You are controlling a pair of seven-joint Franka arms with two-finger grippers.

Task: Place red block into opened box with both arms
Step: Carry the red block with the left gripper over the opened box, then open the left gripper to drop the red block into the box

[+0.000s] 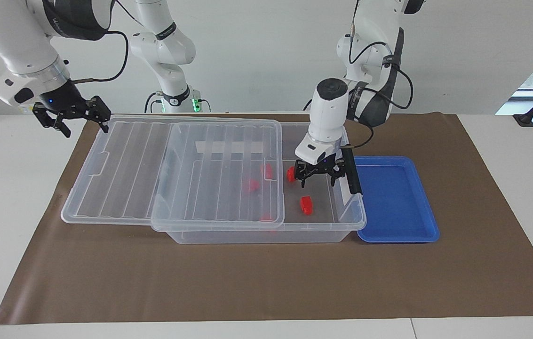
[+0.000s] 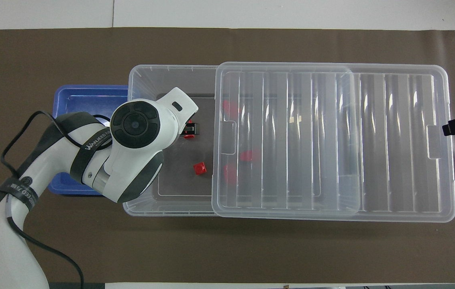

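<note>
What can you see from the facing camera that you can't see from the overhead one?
Only the facing view: the left end effector with its fingers open over the box, the whole right end effector, open and waiting near the lid's corner, and the right arm's base.
Only the overhead view: the left arm's wrist from straight above.
Both: the box, its half-slid lid, a red block on the box floor, and the blue tray.

Five red blocks [image 1: 306, 205], one clear box [image 1: 266, 234], one ribbed lid [image 1: 120, 165], one blue tray [image 1: 395, 200], one brown mat [image 1: 247, 282]
</note>
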